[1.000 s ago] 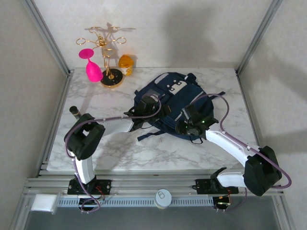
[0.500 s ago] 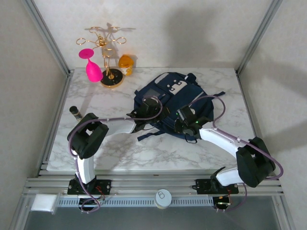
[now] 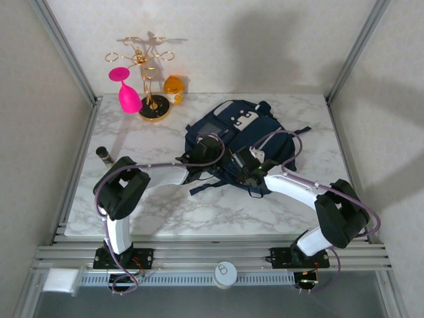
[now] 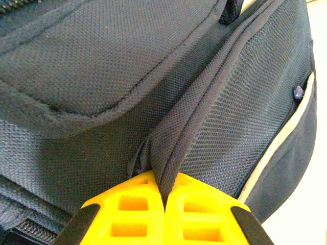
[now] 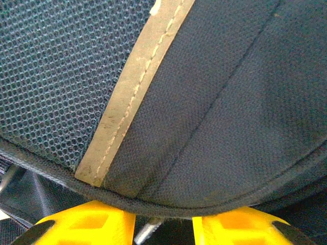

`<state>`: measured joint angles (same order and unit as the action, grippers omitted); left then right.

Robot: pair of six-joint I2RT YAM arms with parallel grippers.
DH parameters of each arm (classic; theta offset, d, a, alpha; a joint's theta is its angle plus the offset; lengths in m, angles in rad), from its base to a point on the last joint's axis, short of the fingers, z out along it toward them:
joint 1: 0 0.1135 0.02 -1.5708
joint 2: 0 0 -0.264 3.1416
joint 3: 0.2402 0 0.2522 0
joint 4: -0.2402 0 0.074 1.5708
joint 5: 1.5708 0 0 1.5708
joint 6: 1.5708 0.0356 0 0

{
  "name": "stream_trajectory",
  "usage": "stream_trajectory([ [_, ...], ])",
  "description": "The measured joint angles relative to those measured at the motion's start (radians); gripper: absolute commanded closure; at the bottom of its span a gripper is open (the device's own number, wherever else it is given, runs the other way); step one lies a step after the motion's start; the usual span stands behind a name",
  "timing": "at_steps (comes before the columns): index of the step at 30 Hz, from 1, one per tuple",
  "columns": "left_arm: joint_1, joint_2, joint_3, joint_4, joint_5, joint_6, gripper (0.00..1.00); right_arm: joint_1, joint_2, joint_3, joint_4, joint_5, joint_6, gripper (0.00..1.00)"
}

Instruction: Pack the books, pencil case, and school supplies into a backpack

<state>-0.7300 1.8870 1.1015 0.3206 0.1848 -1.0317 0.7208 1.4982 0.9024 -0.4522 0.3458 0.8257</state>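
backpack [image 3: 246,129] lies flat on the desk [image 3: 165,212]. It spreads away from both sets of fingers, which sit at its near edge.

left fingers [image 4: 134,204]: fully closed, pinching a raised fold [image 4: 171,138] of navy fabric right at the tips.

right fingers [image 5: 87,223]: part open, with a clear gap. A bound edge [image 5: 168,201] of a panel runs across just ahead of the tips, and a small metal bit [image 5: 148,227] sits in the gap. Can't tell if anything is actually pinched there.

Handling, my read:
- Soft woven cloth, no stiffness. Pull on a pinch and only that layer tents up, while the rest sags and drags.
- Not fragile and not slick. The coarse weave should give good bite.
- Mesh [image 5: 51,66], ahead-left of the right fingers beside the pale stripe [image 5: 130,102], will stretch. Poor hold.
- Best holds are piped seams, bound edges, straps and zip pulls: doubled cloth that won't slide out.
- A tip-only pinch like the left one could creep out under load, so take it deeper.
- To open the mouth, pin one side and lift the other by its edge.
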Motion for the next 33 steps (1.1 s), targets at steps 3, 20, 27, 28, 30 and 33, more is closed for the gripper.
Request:
stream_trajectory([
  [3,0.0,-0.001,0.002,-0.007,-0.004,0.006,1.0,0.0,-0.02,0.0,-0.024,0.002,-0.014,0.73],
  [20,0.001,-0.001,0.002,-0.026,-0.02,0.018,1.0,-0.003,0.055,0.014,-0.011,-0.042,-0.082,0.93],
  [27,0.02,-0.009,0.002,-0.036,-0.008,0.057,1.0,-0.022,-0.039,0.014,-0.051,-0.055,-0.146,1.0],
  [28,0.028,-0.013,0.004,-0.044,0.002,0.07,1.0,-0.031,-0.054,0.014,-0.055,-0.059,-0.158,1.0],
  [30,0.059,-0.021,0.022,-0.084,0.032,0.112,1.0,-0.054,-0.091,0.012,-0.064,-0.063,-0.189,1.0],
  [33,0.121,-0.031,0.051,-0.154,0.084,0.182,1.0,-0.068,-0.122,0.007,-0.036,-0.084,-0.239,1.0],
])
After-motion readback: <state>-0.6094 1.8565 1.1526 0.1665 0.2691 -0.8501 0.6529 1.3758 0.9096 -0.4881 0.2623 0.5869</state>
